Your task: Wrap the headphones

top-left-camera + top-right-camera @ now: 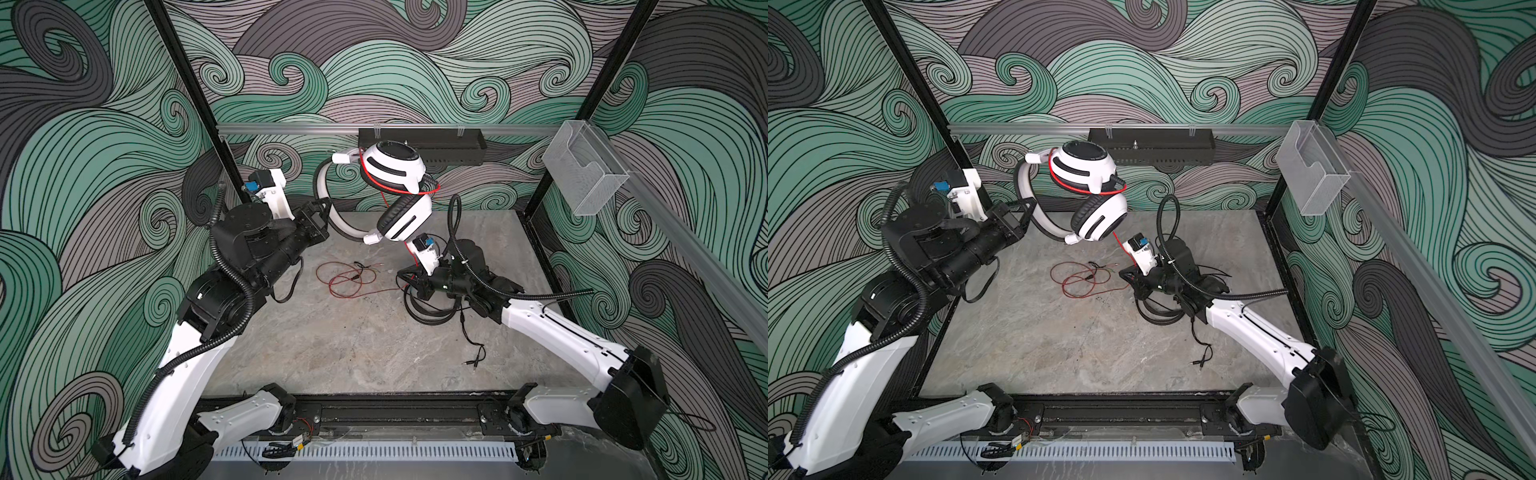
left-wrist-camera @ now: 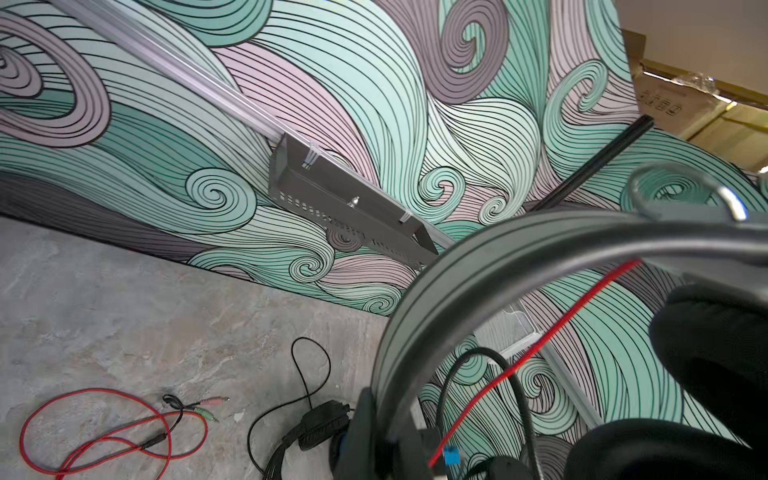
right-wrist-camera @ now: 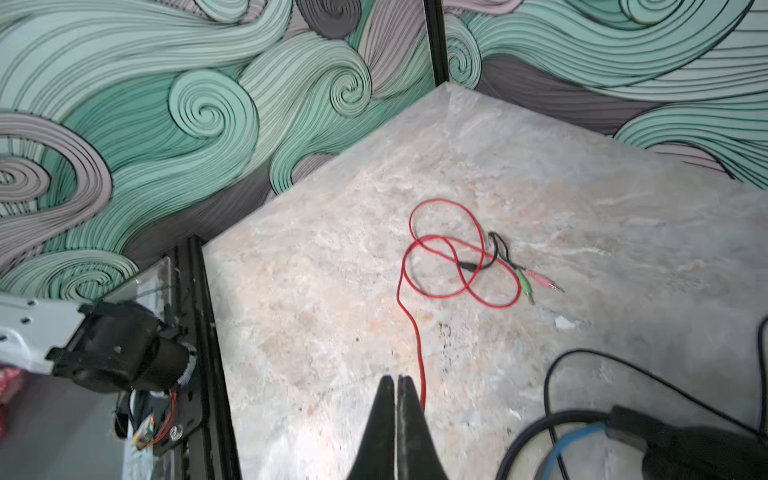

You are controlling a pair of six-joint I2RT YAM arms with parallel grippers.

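Your left pincer [image 1: 323, 212] is clamping the grey-white headband of the white headset [image 1: 392, 166] and holding it in the air over the far left of the counter [image 1: 332, 357]. Its two white cups with black pads are hanging one above the other. The red cord [image 1: 351, 279] is looping around the upper cup, dropping past the lower one and lying in loose coils mid-counter, ending in pink and green plugs [image 3: 536, 284]. The black headset [image 3: 685, 446] is lying on the counter to the right, with its black cord [image 1: 473, 341] trailing toward the near side.

Your right arm is covering most of the black headset in both top views. The right wrist view is catching only a dark pad and a blue strip at its edge. The left wrist view is showing the left pincer's fingers at its bottom edge, closed on the headband.

Your right pincer [image 3: 397, 379] is moving well above the counter, closed with its tips together. The red cord is caught in that pincer, taut up to the headset and slack below.

A black tray [image 1: 419, 145] is hanging on the far rail behind the raised headset. A clear box [image 1: 586, 174] is sitting on the right rail, well apart from both pincers.
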